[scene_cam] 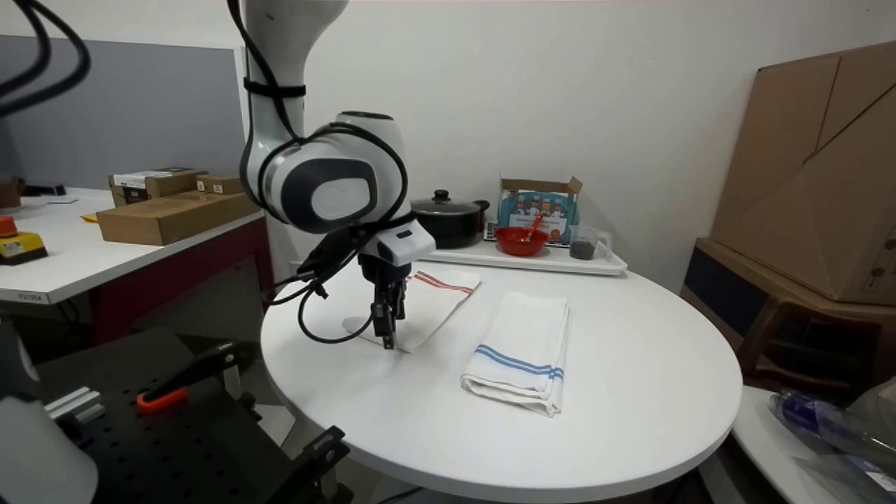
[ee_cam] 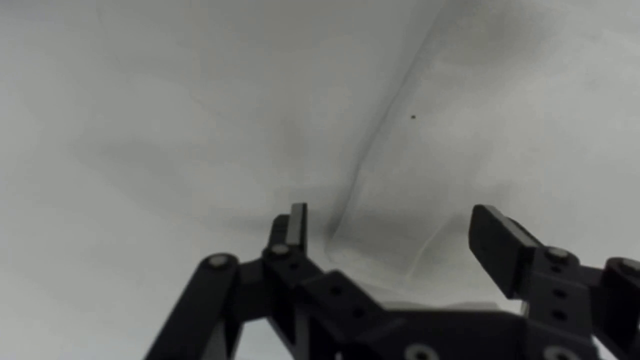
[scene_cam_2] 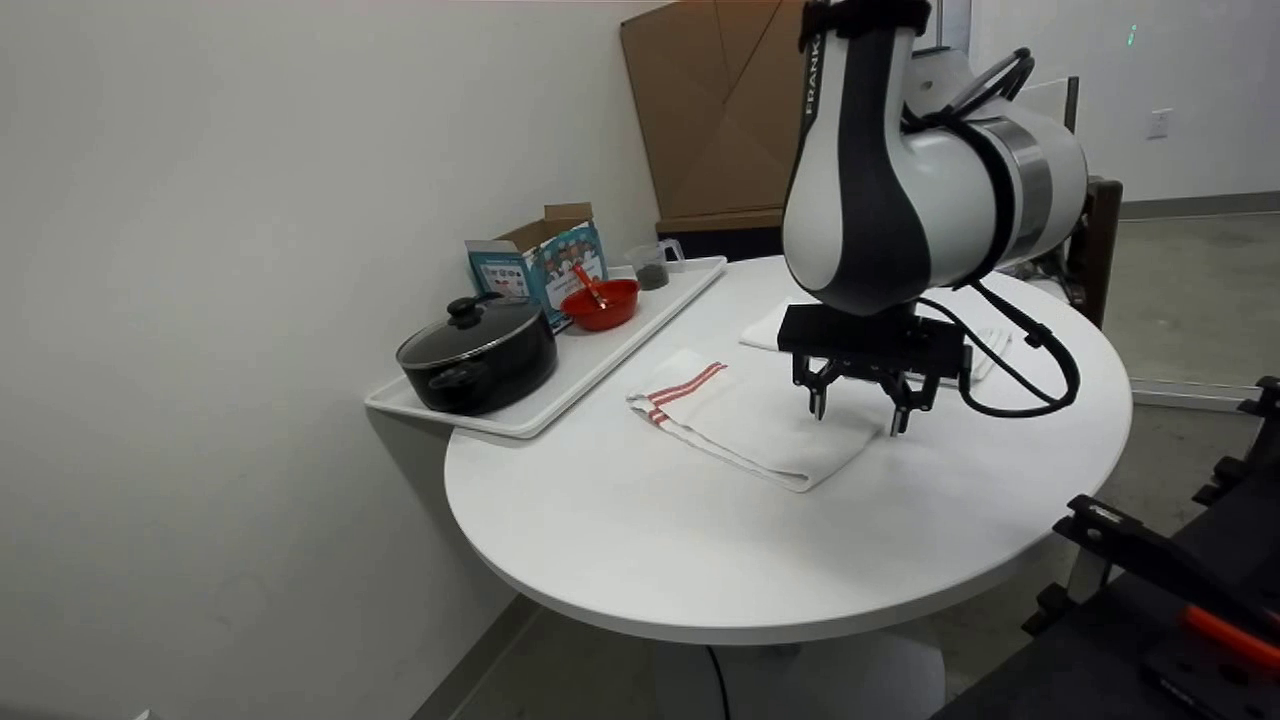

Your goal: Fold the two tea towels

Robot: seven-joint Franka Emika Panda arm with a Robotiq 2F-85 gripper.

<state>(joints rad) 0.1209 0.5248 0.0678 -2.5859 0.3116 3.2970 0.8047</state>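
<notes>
White and round, the smooth table spreads across the lower middle of an exterior view. Over it hangs the white and dark grey jointed robot arm; in both exterior views it reaches down from the top edge, swells at a thick rounded joint and ends pointing straight down at the tabletop. Along the table's far edge, near the middle of an exterior view, runs a long white rectangular tray.

The white cloth tea towel with thin red stripes lies flat, in layers, at the centre of the frame in an exterior view, its stripes toward the upper left and its right-hand corner below the black two-fingered pincer. The white cloth tea towel with blue stripes lies folded into a narrow rectangle just right of centre in an exterior view, apart from the pincer and to its right. On the tray stands a black pot with a glass lid. The pincer's jaws are spread: in the wrist view the corner of the red-striped towel shows in the gap between them, the finger left of centre standing over tabletop, the finger at the right over cloth. Whether the fingertips touch either surface I cannot tell.
</notes>
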